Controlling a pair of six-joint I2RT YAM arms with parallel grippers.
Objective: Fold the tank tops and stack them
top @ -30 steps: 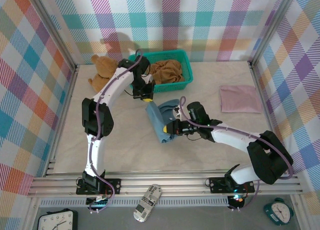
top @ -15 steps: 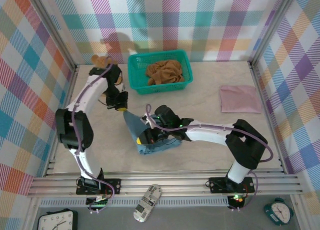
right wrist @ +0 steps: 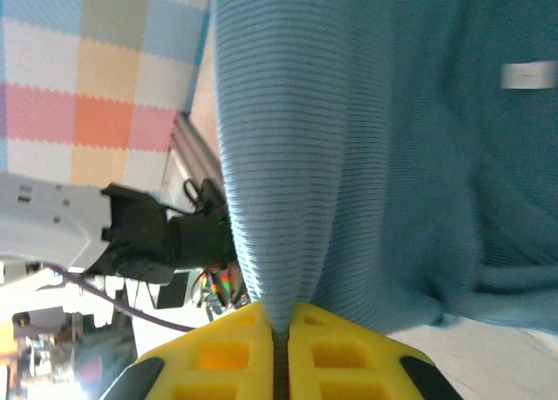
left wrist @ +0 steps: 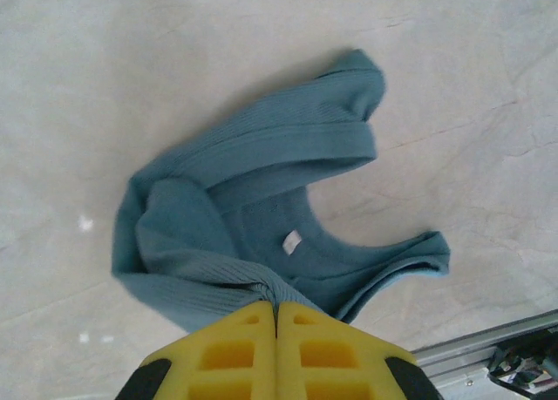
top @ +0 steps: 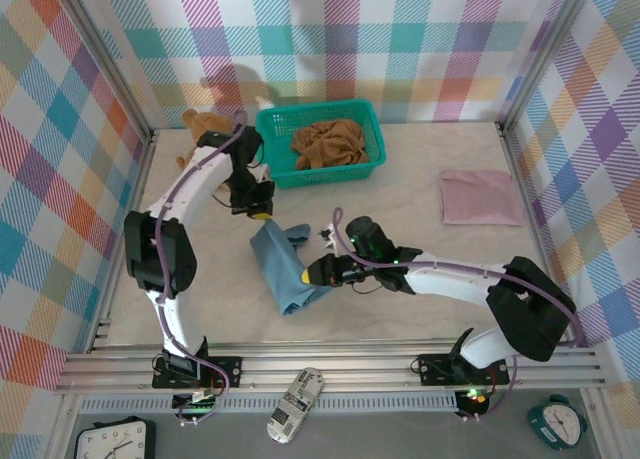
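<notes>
While both grippers pinch it, you've got the slate blue tank top (top: 280, 269) bunched mid-table (top: 420, 209), toward the near edge. It's a ribbed knit with a scooped neck and a small white tag (left wrist: 292, 240) inside the neckline; no writing is legible on it. Your left gripper (left wrist: 276, 308) has its yellow fingers pressed flat together on a gathered edge of that top. Your right gripper (right wrist: 281, 330) has its jaws nearly closed, clamping a ribbed fold. The dusty pink top (top: 480, 197) lies flat as a neat rectangle by the right edge. The ochre brown top (top: 330, 142) sits crumpled in the teal mesh basket (top: 300, 174) at the far edge, with a plush teddy bear (top: 200, 129) just left of it.
</notes>
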